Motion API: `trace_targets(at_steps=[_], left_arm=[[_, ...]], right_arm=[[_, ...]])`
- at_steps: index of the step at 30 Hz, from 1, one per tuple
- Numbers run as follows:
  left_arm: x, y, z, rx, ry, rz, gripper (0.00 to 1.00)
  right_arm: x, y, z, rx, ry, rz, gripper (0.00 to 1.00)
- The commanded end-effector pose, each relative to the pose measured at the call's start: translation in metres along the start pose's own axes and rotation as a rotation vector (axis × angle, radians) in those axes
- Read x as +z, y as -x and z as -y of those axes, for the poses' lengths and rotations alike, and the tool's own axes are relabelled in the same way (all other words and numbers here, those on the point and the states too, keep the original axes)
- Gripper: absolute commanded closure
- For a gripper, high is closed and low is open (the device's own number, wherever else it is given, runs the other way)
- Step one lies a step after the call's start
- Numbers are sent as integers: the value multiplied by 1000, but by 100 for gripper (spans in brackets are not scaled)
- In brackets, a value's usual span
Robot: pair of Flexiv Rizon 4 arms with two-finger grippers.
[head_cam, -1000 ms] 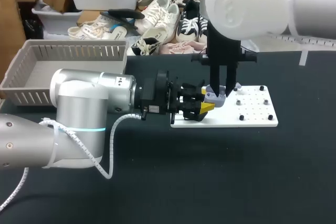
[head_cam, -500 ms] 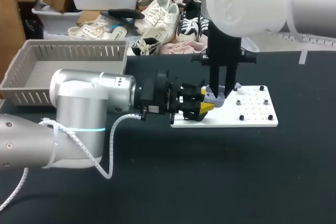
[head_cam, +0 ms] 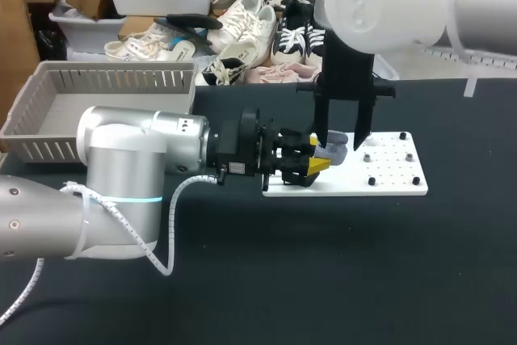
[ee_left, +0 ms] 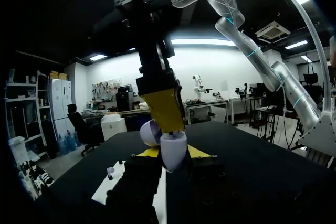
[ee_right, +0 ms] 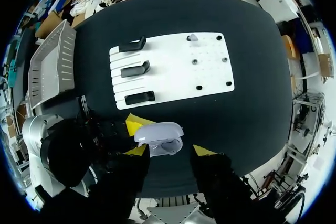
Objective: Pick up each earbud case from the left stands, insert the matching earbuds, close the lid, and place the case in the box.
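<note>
A lavender earbud case (head_cam: pixel 334 151) with its lid up is held just above the white board's (head_cam: pixel 392 186) left end. My left gripper (head_cam: pixel 311 164) comes in from the left and is shut on the case (ee_left: pixel 174 149), a yellow tip on each side. Straight above hangs my right gripper (head_cam: pixel 340 141), pointing down and open, one finger on each side of the case, clear of it. In the right wrist view the case (ee_right: pixel 160 139) lies between that gripper's (ee_right: pixel 169 151) spread tips. Three black stands (ee_right: pixel 135 70) on the board carry nothing.
A grey slatted basket (head_cam: pixel 105 86) stands at the table's back left. The board's right half has small pegs (head_cam: pixel 371 181) and a small pale piece (ee_right: pixel 192 38) on it. My left arm's thick body (head_cam: pixel 133 175) lies across the left of the table.
My right gripper's fingers have spread apart at the case; before, they stood close together on it. The left arm and the case have stayed still.
</note>
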State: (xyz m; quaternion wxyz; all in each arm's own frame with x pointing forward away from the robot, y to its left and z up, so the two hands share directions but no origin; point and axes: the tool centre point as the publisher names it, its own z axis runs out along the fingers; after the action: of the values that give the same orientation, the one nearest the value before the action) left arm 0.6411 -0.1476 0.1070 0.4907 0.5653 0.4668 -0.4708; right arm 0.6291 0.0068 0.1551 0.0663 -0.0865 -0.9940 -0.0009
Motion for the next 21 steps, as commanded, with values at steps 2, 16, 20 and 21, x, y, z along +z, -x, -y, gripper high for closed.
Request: trace_targets(at_steps=[2,16,20,21], left_arm=[[1,0,1,1,7,-1,100],[1,2,5,1,5,1,100],[2,5,9,11,3,0,100],[2,5,9,12,2,0,100]], right_arm=[[-13,-12,9,5,45,35,53],[-30,14,39,41,198,170,51],[-30,27,43,36,222,173,51],[-30,31,44,34,223,187,51]])
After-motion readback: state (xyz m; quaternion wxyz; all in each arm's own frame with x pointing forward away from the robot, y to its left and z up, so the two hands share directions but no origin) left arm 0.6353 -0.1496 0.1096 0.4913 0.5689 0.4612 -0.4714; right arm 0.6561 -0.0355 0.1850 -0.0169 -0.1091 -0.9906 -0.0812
